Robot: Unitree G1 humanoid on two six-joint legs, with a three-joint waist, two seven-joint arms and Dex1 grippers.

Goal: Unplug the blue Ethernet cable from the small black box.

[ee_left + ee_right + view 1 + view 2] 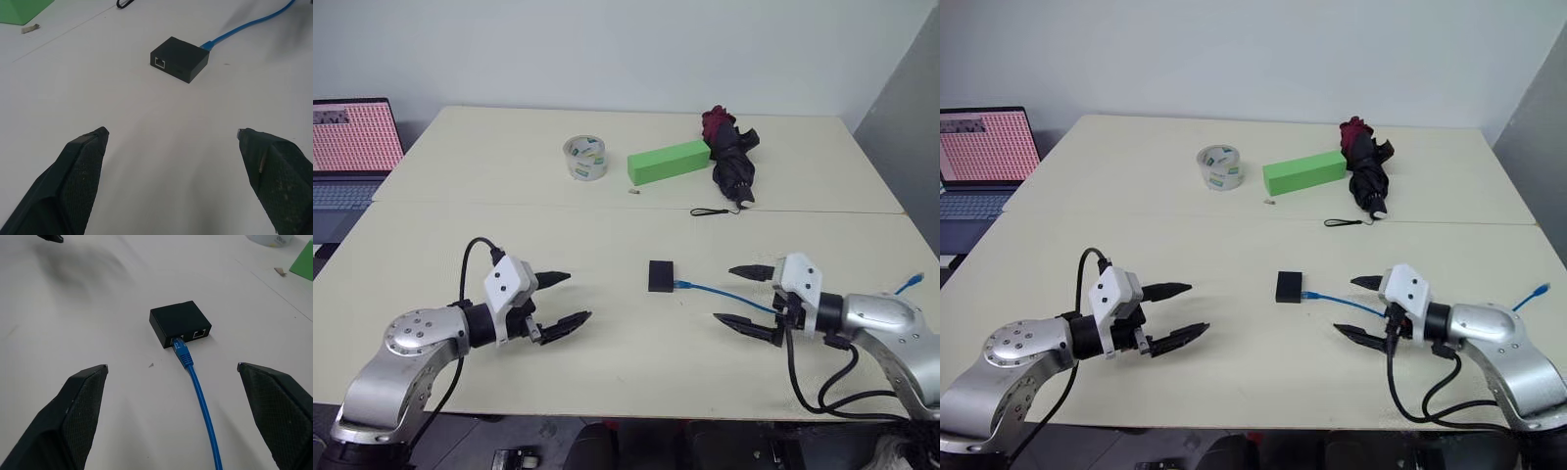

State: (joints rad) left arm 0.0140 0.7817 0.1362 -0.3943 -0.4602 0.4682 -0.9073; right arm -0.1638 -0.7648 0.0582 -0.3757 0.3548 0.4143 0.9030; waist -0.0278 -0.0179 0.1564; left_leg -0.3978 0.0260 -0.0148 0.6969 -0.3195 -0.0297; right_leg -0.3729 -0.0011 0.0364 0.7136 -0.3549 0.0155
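Note:
The small black box (661, 275) lies flat near the middle of the cream table. The blue Ethernet cable (724, 294) is plugged into its right side and runs right, passing under my right gripper (747, 295); its far plug end (913, 282) lies near the table's right edge. In the right wrist view the blue plug (181, 350) sits in one port of the small black box (180, 323), beside a free port. My right gripper stands open just right of the box. My left gripper (566, 299) is open, left of the box, holding nothing.
At the back of the table stand a roll of clear tape (585, 158), a green block (668, 161) and a folded black umbrella (733, 157) with its strap (710, 211). A laptop (350, 147) sits off the table's left edge. A seam (607, 206) crosses the tabletop.

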